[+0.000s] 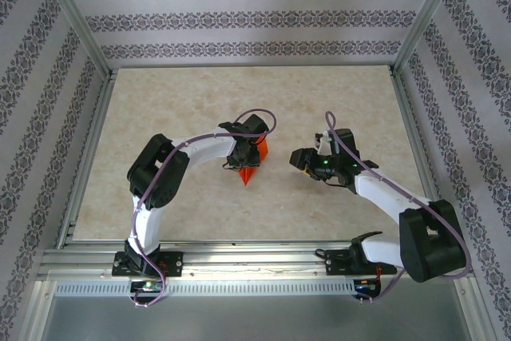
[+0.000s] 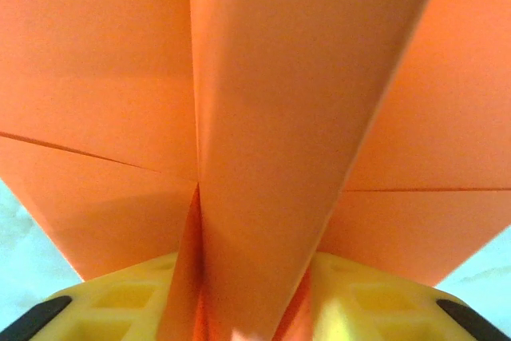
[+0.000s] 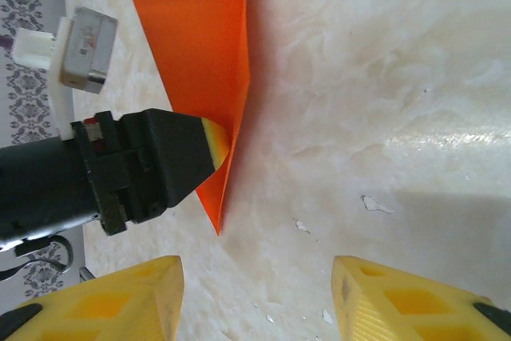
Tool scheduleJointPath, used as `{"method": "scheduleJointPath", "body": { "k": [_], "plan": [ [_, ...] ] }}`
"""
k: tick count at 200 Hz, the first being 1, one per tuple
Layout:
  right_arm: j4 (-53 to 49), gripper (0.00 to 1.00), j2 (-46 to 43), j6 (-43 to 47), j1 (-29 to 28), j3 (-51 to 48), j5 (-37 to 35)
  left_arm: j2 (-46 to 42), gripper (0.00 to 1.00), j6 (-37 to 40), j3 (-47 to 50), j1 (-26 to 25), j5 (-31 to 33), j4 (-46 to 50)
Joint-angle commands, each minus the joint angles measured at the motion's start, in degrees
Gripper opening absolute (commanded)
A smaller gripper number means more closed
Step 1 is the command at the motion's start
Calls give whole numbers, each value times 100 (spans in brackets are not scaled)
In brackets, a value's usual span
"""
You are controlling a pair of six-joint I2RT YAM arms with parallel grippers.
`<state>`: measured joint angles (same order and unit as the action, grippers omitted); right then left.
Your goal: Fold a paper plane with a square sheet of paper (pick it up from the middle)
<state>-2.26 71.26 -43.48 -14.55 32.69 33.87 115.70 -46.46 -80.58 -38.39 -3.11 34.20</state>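
In the left wrist view the paper plane spreads across almost the whole frame. It is bright orange, with a wing going off to each side of a central fold and a crease line crossing each wing. The fold runs down between the left fingers, which are yellow and stand partway apart. The fold sits in the gap with paper against both inner faces, but they stand open around the centre crease, not gripping it. Pale counter shows in the lower corners.

In the right wrist view the right fingers sit at the bottom of the frame, spread wide, with nothing between them but bare counter. Ahead and to the left, the paper plane appears as a narrow orange triangle with its point towards the camera. The yellow tip of a left finger meets its edge partway along, and the paper curls slightly around it. A few white flecks lie on the counter nearby.

In the top view the left arm curves in from the near-left corner. The paper plane is at its end, near the middle of the counter, point towards the near edge. The right arm reaches in from the near-right corner, and its fingers stop just beside the plane without touching it. The plane rests on the counter.
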Motion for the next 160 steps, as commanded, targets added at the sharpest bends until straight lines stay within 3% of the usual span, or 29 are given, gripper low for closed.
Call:
{"method": "scheduleJointPath", "body": {
  "k": [1, 85, 127, 140, 160],
  "plan": [
    [-249, 53, -253, 255, 148, 45, -55, -302, 43, -160, 42, 95, 129, -36],
    [-920, 58, -928, 738, 624, 281, -379, -1209, 45, -300, 525, 86, 118, -471],
    [-1608, 66, -1316, 1563, 793, 679, -1556, -2303, 45, 175, 1258, 128, 998, -773],
    [-1834, 70, -1346, 1866, 883, 860, -1880, -2697, 51, 281, 1610, 195, 1321, -915],
    [-1908, 72, -1331, 2087, 1018, 1030, -1991, -3068, 54, 382, 2028, 496, 1150, -1218]
  ]
}}
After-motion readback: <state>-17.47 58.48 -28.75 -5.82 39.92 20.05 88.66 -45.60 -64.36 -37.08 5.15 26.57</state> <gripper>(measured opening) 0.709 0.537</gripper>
